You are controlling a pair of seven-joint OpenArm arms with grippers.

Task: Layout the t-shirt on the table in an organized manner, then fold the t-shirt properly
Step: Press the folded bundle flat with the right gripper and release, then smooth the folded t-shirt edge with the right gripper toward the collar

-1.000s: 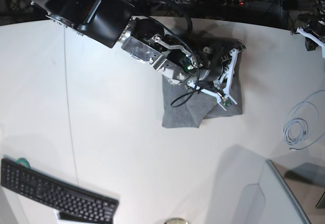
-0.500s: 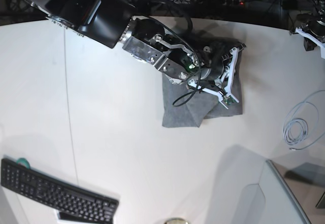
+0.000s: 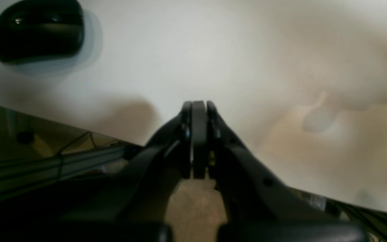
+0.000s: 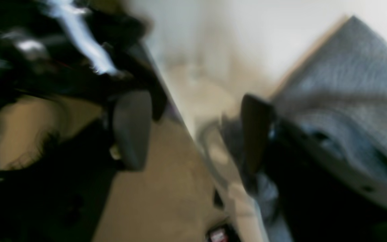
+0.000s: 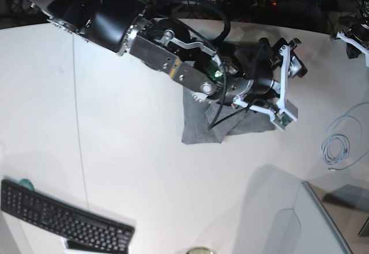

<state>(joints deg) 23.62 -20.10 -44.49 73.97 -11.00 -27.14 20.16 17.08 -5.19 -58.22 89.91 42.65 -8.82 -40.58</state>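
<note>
Base view shows the t-shirt [image 5: 202, 124] as a compact grey bundle near the far middle of the bench [image 5: 132, 167], bunched into a rough rectangle with one flap lying slantwise over its lower right part. Much of it is hidden under the right arm, which reaches across from the far left. The right pincer [image 5: 286, 87] is past the bundle's right edge, its white fingers spread wide; the right wrist view, though blurred, shows a clear gap between the two pads [image 4: 131, 129] with nothing in it, and grey cloth [image 4: 348, 84] just beside one of them. So it has hold of nothing.

The left pincer [image 3: 198, 111] is pressed fully closed and empty, parked near the bench's edge with a black computer mouse [image 3: 37, 30] well off to one side of it.

Folding looks far from done, and the slanted flap is loose. The risk from here is the right arm's dangling black cable [image 5: 216, 113], which lies across the cloth: as the arm moves away it could drag the top layer and bunch it further. A fingertip catching the knit would do the same.
</note>
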